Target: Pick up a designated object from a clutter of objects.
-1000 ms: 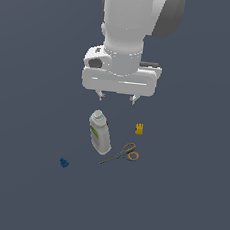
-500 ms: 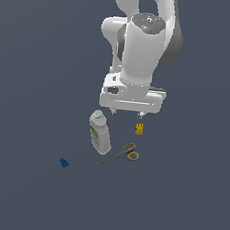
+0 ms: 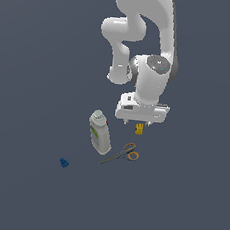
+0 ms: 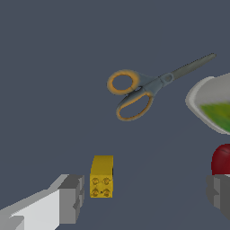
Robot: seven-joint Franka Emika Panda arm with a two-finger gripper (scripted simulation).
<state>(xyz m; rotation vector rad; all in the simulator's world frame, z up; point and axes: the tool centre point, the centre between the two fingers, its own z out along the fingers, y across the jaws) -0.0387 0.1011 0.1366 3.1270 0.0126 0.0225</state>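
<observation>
Dark floor — yellow brick [image 4: 101,176] stands upright, studs upward, between wide-apart fingers [image 4: 72,199]

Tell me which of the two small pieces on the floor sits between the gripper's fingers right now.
The yellow studded brick, close beside one of the fingers. The blue piece lies far off, past the white bottle.

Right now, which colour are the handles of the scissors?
Orange. The scissors have grey blades; the wrist view shows this best.
</observation>
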